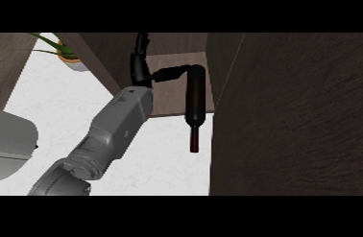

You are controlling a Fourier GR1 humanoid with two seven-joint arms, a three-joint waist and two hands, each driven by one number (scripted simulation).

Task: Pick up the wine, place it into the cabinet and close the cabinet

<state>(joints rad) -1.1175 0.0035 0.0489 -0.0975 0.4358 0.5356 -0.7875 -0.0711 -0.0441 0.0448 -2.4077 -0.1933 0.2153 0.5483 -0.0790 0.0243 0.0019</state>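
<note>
The left hand (159,75), fingers spread open, touches the base of the wine bottle (194,104), which lies at the open cabinet (284,111) shelf's mouth, long axis running far-to-near, neck pointing back over the table (163,159).

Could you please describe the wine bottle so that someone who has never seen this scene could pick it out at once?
Start at the dark wooden cabinet filling the right side. Just left of its open door, at the shelf's edge, the open left hand touches the wine bottle. It is the only long, dark, slender thing there, its reddish neck pointing down over the white counter.
</note>
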